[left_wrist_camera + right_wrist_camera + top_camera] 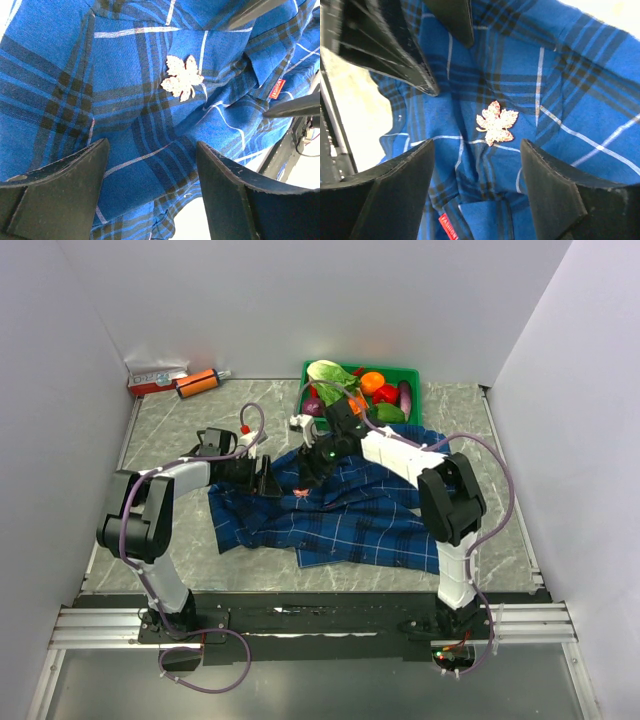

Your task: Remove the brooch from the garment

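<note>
R gripper point(477, 145) jaws spread wide, nothing pinched; brooch point(496, 122) shows just beyond the gap btwn its tips. L gripper point(152, 150) also spread and empty, pointed at the same spot from the opp side. Brooch is a pale gold leaf shape, flat on the garment point(350, 520), untouched by either gripper. Red tag point(276, 88) near it on the cloth. Garment lies crumpled mid-table.

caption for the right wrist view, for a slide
Open right gripper over the leaf-shaped brooch lying on the blue plaid garment, left gripper opposite.
</note>
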You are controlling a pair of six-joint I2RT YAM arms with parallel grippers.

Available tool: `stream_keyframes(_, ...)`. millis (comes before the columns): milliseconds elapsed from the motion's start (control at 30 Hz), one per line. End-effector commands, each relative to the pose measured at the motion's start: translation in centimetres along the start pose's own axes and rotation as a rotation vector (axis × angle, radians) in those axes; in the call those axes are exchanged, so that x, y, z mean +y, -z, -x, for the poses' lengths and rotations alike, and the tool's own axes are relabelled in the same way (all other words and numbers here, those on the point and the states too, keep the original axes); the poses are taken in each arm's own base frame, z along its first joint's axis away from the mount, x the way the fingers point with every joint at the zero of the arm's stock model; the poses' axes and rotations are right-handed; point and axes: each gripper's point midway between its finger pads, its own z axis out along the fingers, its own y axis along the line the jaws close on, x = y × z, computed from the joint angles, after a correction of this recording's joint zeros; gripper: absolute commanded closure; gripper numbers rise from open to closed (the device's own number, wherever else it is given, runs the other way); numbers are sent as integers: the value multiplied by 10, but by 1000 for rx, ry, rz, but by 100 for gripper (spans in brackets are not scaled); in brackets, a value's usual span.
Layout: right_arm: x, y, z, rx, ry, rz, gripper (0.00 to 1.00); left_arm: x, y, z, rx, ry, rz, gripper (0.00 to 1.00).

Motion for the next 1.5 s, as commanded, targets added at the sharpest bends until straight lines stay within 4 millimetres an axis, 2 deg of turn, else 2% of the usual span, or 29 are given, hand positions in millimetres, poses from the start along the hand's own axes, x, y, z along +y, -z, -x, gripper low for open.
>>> stream_keyframes(0,3,-20,0,27,26,-7,23,-8,10,8,-36,-5,9,24)
stream_keyframes(167,-1,-43,-14,92,62,-64,23,-12,9,12,-44,22,-14,23)
stream_keyframes(333,-5,-57,-24,152,102,-130,23,-13,10,13,-48,27,-12,22)
stream_keyframes(400,-11,-59,-26,171,111,-176,26,-13,11,12,-48,30,-10,22)
stream_keyframes(533,-29,-52,-28,197,135,-282,39,-14,13,10,-52,28,-8,22)
stream_keyframes(567,-31,-51,-29,201,139,-290,48,-14,13,10,-53,32,-8,22)
stream_keyframes(633,-34,-48,-29,202,143,-300,56,-13,14,11,-57,35,-7,22)
stream_keyframes(733,-31,-40,-20,179,143,-292,70,-12,16,13,-64,30,-5,22)
stream_keyframes(933,-21,-23,-1,129,135,-267,86,-12,16,16,-72,27,-8,22)
stream_keyframes(1100,-12,-15,6,104,128,-254,89,-16,18,17,-78,22,-27,22)
stream_keyframes(1333,-14,-21,-10,144,143,-243,100,-19,19,19,-83,17,-39,22)
stream_keyframes(1467,-6,-11,1,116,165,-228,100,-25,21,21,-91,5,-65,21)
